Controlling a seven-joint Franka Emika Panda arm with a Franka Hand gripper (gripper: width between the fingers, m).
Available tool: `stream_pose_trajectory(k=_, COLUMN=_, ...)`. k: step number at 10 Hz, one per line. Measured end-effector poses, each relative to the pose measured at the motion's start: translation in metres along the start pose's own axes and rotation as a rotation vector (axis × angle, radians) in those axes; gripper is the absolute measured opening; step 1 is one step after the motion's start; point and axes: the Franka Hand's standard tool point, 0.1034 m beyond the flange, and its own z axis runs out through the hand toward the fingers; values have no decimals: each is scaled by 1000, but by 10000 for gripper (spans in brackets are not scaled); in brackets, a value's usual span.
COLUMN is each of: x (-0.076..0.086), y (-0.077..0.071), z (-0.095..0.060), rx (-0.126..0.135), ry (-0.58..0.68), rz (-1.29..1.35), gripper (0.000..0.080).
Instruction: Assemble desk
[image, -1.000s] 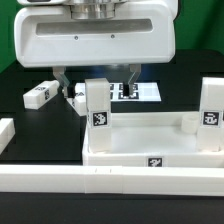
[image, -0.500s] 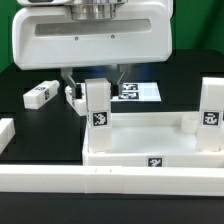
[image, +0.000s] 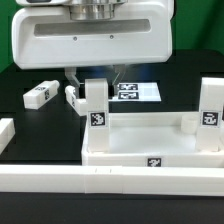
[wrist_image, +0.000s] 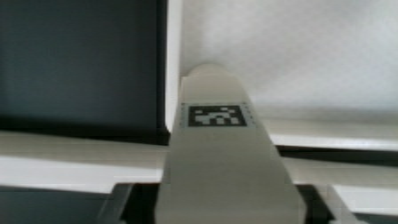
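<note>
The white desk top (image: 130, 155) lies in front, rim up. A square white leg (image: 96, 108) with a tag stands upright in its front corner at the exterior view's left. A second leg (image: 210, 112) stands in the corner at the right. My gripper (image: 94, 88) hangs over the left leg, one finger on each side. In the wrist view the leg (wrist_image: 217, 150) runs between the dark pads (wrist_image: 146, 205), which touch it; the gripper (wrist_image: 226, 205) is shut on it. The desk top (wrist_image: 302, 60) lies beyond it.
A loose leg (image: 40, 95) lies on the black table at the left, and another white part (image: 72, 97) lies just behind the held leg. The marker board (image: 138, 92) lies at the back. White border rails run along the front (image: 110, 195) and left (image: 5, 135).
The two fingers have drawn inward toward the left leg over the last second. The desk top, legs and loose parts have stayed in place.
</note>
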Motion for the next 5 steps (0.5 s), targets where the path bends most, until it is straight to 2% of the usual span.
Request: stream_pose_trajectory(k=5, x=0, y=-1, z=1, rx=4, ry=15, rz=499, gripper=289)
